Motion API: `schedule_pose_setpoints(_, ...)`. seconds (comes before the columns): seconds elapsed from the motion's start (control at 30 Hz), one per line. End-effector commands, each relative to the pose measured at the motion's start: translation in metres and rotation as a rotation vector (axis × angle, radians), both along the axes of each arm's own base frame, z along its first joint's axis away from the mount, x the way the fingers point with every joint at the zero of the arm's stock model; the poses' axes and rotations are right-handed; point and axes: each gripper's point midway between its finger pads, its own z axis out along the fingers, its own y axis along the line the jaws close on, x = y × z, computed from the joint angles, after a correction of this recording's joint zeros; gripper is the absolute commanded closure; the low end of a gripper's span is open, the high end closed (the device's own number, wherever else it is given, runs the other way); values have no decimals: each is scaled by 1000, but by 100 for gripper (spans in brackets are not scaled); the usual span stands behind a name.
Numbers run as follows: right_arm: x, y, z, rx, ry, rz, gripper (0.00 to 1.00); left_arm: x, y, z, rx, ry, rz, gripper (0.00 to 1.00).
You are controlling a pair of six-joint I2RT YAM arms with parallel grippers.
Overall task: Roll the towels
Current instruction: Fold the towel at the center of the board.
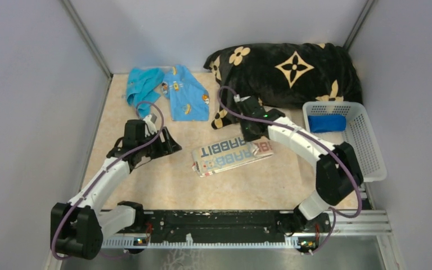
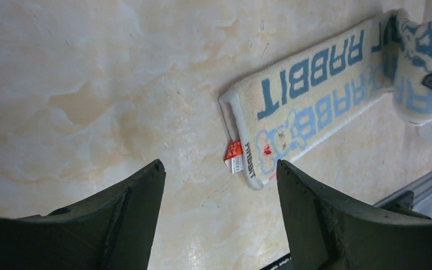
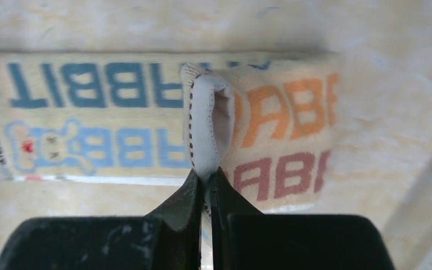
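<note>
The striped RABBIT towel point(image 1: 230, 154) lies folded in a long strip at the table's middle; it also shows in the left wrist view point(image 2: 320, 95) and the right wrist view point(image 3: 107, 121). My right gripper point(image 1: 252, 134) is shut on the towel's right end, its white edge point(image 3: 208, 129) folded up and over toward the left. My left gripper point(image 1: 166, 147) is open and empty, just left of the towel's left end point(image 2: 242, 152). A turquoise towel point(image 1: 142, 85) and a light blue cartoon-print towel point(image 1: 187, 94) lie at the back left. A dark blue towel point(image 1: 326, 122) sits in the basket.
A big black plush blanket with tan flowers point(image 1: 292, 70) is heaped at the back right. A white plastic basket point(image 1: 365, 140) stands at the right edge. Grey walls close in both sides; a metal rail point(image 1: 230, 225) runs along the near edge.
</note>
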Motion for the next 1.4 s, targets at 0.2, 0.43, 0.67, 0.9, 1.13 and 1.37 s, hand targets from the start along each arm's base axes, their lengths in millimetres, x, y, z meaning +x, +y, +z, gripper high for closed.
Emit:
schedule_pose_setpoints(0.2,-22,121,-5,123,68,177,100,-19,-36,-26,-239,108,-47,27)
schedule_pose_setpoints(0.43,-24,142,-12,152,108,146,100,-26,-57,-44,-310,180,-78,34)
schedule_pose_setpoints(0.67,-28,160,-13,159,113,165,100,-25,-72,-59,-308,214,-93,40)
schedule_pose_setpoints(0.9,-30,170,-12,140,105,185,100,-30,-81,-75,-275,259,-110,53)
schedule_pose_setpoints(1.13,-35,175,-30,119,132,195,100,-33,-82,-89,-243,284,-104,65)
schedule_pose_setpoints(1.37,-43,180,-52,122,181,208,99,-36,-82,-96,-227,299,-102,67)
